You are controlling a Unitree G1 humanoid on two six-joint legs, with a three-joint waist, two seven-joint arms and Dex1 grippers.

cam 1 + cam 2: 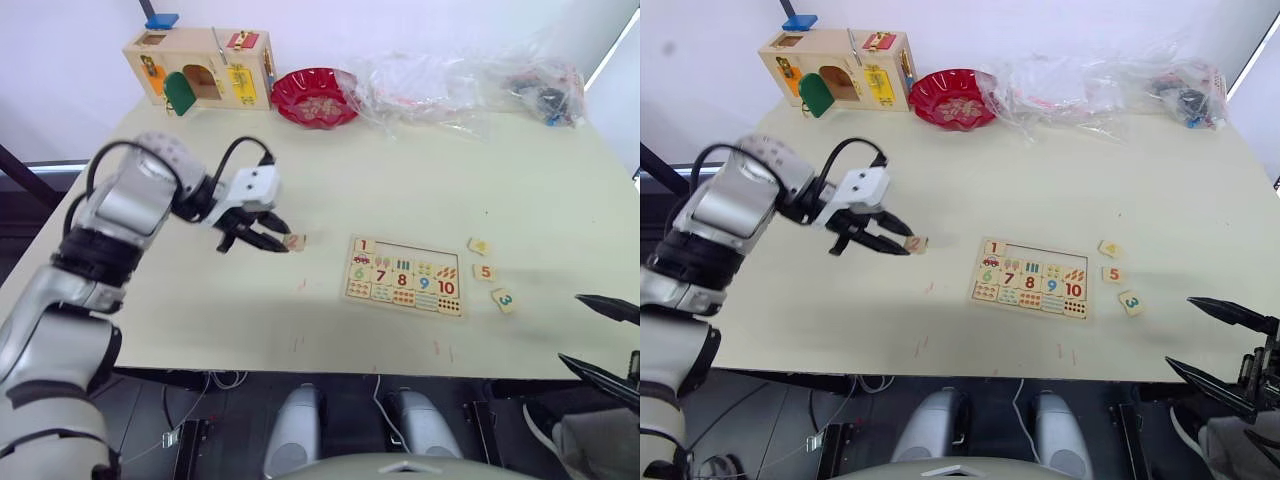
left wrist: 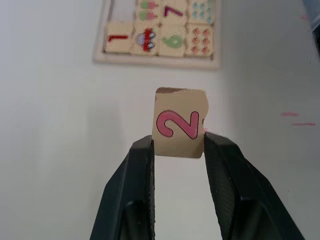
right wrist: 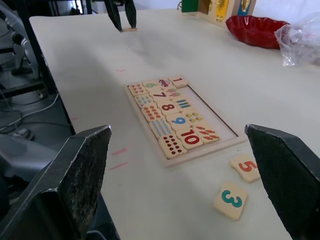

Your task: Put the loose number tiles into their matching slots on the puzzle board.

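My left gripper (image 1: 284,240) is shut on the pink 2 tile (image 2: 179,122), pinching its two sides low over the table, a hand-width to the left of the puzzle board (image 3: 205,151). On the board the red 1 tile (image 1: 364,245) sits in the first slot, and the other slots (image 3: 210,112) in that row are bare wood. Right of the board three loose tiles lie on the table: yellow 4 (image 1: 479,246), orange 5 (image 1: 484,271) and teal 3 (image 1: 503,300). At the table's front right edge my right gripper (image 1: 1210,342) is open and holds nothing.
Along the back of the table stand a wooden box with coloured doors (image 1: 200,68), a red bowl (image 1: 315,97) and crumpled clear plastic bags (image 1: 450,85). Bare tabletop surrounds the board; the front edge runs just below it.
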